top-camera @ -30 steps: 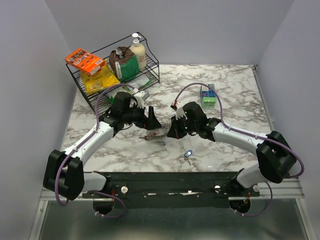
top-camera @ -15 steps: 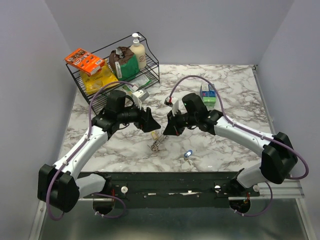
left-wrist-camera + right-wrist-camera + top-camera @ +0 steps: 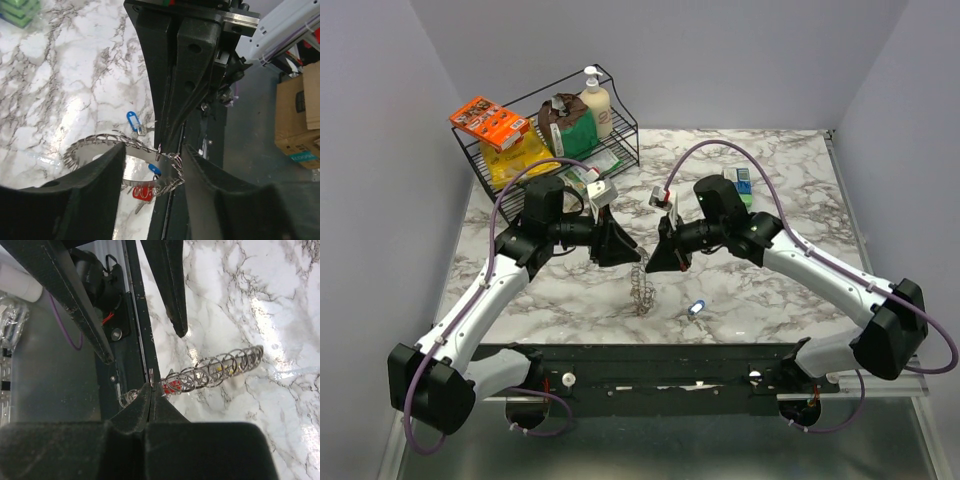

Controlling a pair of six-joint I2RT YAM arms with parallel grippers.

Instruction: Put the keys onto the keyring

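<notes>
Pinching the keyring (image 3: 641, 288) top w/ our right gripper (image 3: 652, 265), jaws clamped on it, we see it hang long-axis down, just off left gripper (image 3: 628, 257), jaws apart.

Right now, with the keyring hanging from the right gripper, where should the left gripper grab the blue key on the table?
I'd take the blue key by its plastic head, from straight above. It lies flat and alone on the table, and the head looks like its broadest part, which leaves the metal end free.
</notes>
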